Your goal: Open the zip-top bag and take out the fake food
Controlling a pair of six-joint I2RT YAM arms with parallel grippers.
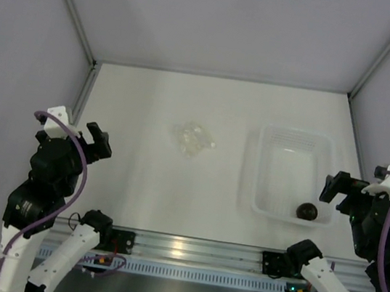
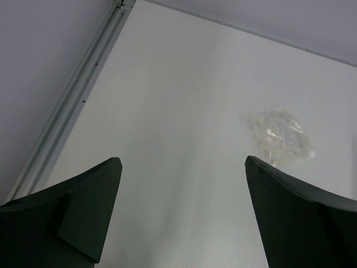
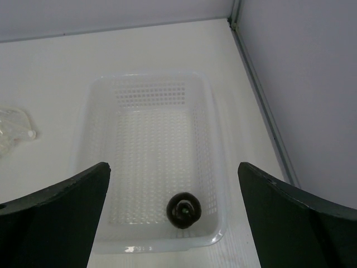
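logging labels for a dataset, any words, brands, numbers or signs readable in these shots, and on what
None: no view shows readable text. The zip-top bag, the white tub, the fake food lying in it and the table show no print, label or number that can be made out.

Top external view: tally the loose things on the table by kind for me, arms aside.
Clear zip-top bag: 1, crumpled on the table left of the tub
Dark round fake food: 1, inside the tub at its near right corner
White perforated tub: 1
Total: 3
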